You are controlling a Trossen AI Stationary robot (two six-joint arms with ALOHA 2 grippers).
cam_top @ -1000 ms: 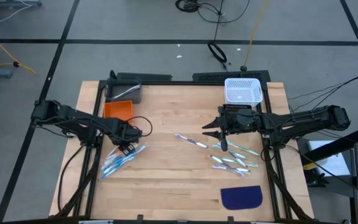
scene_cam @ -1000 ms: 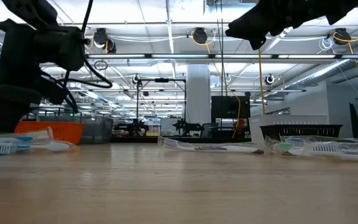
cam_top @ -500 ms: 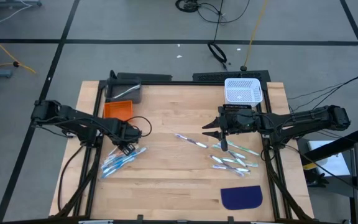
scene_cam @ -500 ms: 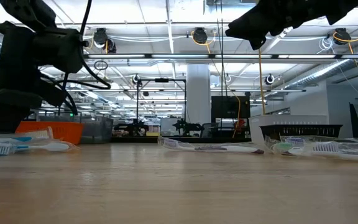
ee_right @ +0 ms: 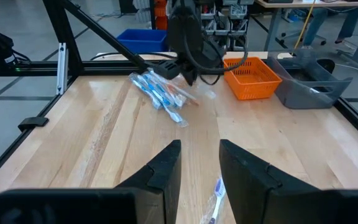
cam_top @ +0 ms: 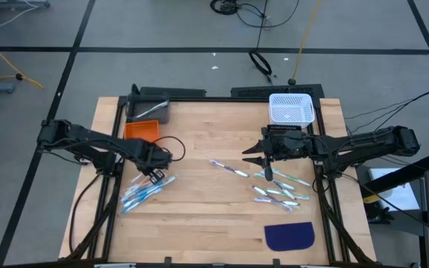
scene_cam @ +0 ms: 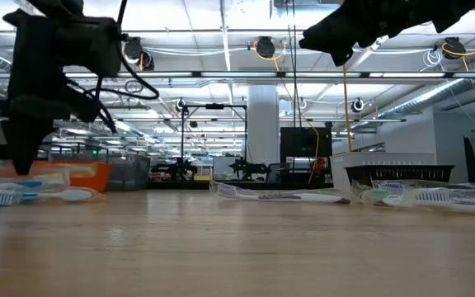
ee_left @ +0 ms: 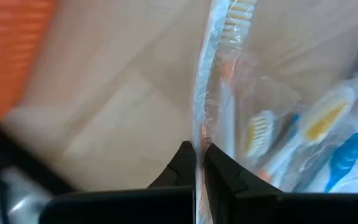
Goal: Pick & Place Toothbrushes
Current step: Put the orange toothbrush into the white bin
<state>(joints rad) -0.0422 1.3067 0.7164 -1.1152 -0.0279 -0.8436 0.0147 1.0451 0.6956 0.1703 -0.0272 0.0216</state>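
L gripper (ee_left: 196,163) jaws pinch a clear crinkly toothbrush wrapper (ee_left: 209,93), brush inside blurred; R gripper (ee_right: 199,163) jaws apart, w/ nothing between.

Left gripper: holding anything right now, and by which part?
Left gripper is shut on the clear wrapper edge of an orange toothbrush, at the handle end, head pointing away. Right gripper hangs open, holding nothing.

The right gripper (ee_right: 199,165) is hanging above the wooden table (ee_right: 104,134) with its two dark fingers (ee_right: 163,163) standing apart. At twelve o'clock ahead of it, the left gripper (ee_right: 188,74) is reaching down at a pile of toothbrushes (ee_right: 163,93), possibly pinching one. An orange basket (ee_right: 253,78) is sitting at one o'clock, a grey bin (ee_right: 309,84) at two. One toothbrush (ee_right: 216,198) is lying between the near fingers.
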